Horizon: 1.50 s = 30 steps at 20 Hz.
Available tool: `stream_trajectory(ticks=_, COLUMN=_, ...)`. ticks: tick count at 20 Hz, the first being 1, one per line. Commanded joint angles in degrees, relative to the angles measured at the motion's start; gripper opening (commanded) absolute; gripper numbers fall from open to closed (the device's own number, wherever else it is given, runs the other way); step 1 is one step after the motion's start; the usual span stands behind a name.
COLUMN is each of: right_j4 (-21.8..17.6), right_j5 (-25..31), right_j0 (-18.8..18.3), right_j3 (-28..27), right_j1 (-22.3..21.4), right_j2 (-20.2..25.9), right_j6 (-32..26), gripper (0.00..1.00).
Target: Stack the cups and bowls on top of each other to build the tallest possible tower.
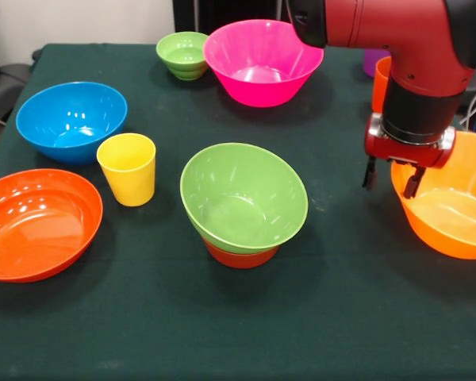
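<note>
Inventory as I read it off the front camera, clock directions taken from the middle of the green table (333, 333).

1. Tower (243, 208), just below centre: a medium green bowl (246, 194) tilted slightly on top of a small red-orange bowl (239, 256), of which I see only the lower edge. Two pieces so far.
2. Yellow cup (128, 167), at 9 o'clock, upright, just beside the tower and apart from it.
3. Blue bowl (71, 121), at 10 o'clock, upright, near the yellow cup.
4. Shallow orange bowl (36, 223), at 8 o'clock, at the table's left edge.
5. Small ribbed green bowl (183, 54), at 11 o'clock, far side, close beside the pink bowl.
6. Large pink bowl (262, 60), at 12 o'clock, far side.
7. Large yellow-orange bowl (452, 202), at 3 o'clock, partly cut by the right edge.
8. Orange cup (379, 83) and a purple cup (374, 60), at 2 o'clock, both mostly hidden behind the arm (397, 40).
9. Gripper (392, 179), pointing down at the near-left rim of the yellow-orange bowl. Its two fingers stand apart with the rim between them; I cannot tell whether one touches the rim.
</note>
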Motion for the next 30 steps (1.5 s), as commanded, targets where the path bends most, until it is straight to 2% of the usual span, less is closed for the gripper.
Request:
stream_trajectory(ticks=1, right_j4=-1.2, right_j5=-1.5, right_j0=-1.3, right_j3=2.2, right_j1=-0.6, right_j2=5.6, right_j6=4.1, gripper=1.0)
stream_trajectory(ticks=6, right_j4=-1.1, right_j5=-2.6, right_j0=-2.9, right_j3=5.9, right_j1=-3.3, right_j2=7.3, right_j6=2.8, gripper=1.0)
stream_trajectory(ticks=9, right_j4=-1.4, right_j5=-2.0, right_j0=-3.1, right_j3=6.4, right_j1=-4.1, right_j2=7.3, right_j6=2.4, gripper=1.0)
stream_trajectory(ticks=27, right_j4=-2.7, right_j5=-3.5, right_j0=-2.4, right_j3=4.8, right_j1=-2.9, right_j2=7.2, right_j6=2.3, gripper=1.0)
stream_trajectory(ticks=28, right_j4=-2.6, right_j5=-3.4, right_j0=-2.5, right_j3=4.2, right_j1=-2.7, right_j2=7.3, right_j6=2.2, gripper=0.0)
stream_trajectory(ticks=30, right_j4=-2.8, right_j5=-3.3, right_j0=-2.3, right_j3=3.5, right_j1=-2.3, right_j2=7.0, right_j6=2.2, gripper=0.0)
